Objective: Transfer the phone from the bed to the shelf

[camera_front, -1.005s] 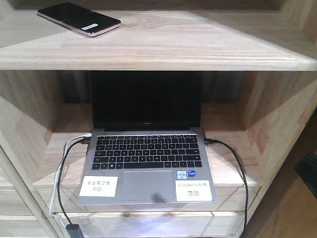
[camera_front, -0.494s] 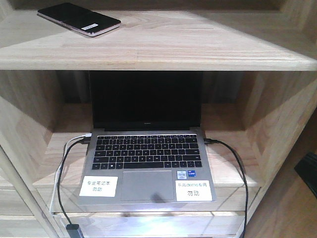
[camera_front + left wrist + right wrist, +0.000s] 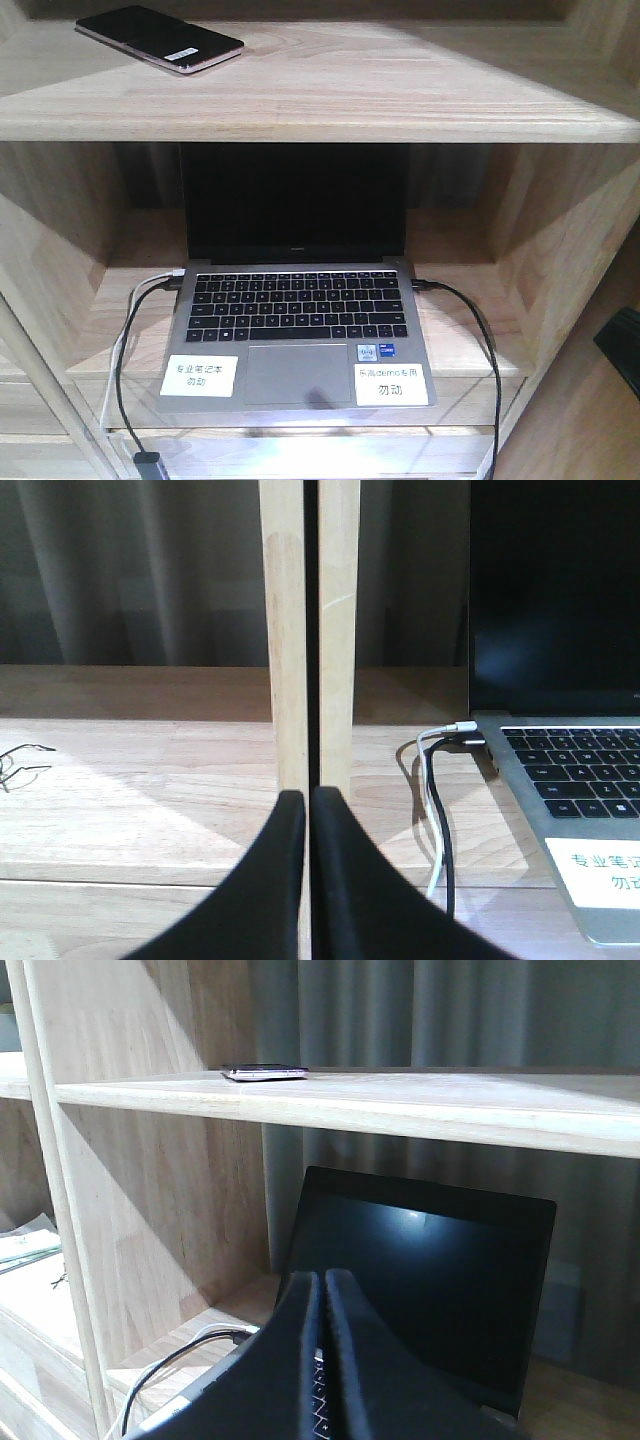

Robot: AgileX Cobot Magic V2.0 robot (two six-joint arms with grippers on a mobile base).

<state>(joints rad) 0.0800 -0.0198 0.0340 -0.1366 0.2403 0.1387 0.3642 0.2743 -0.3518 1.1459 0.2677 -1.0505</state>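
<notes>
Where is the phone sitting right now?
In the front view the phone lies flat on the shelf's upper board, far left, one level above the open laptop. Neither end effector touches it.

Phone (image 3: 160, 38): glossy black glass face. Shelf (image 3: 330, 95): pale smooth wood. Laptop (image 3: 295, 330): matt silver metal.
</notes>
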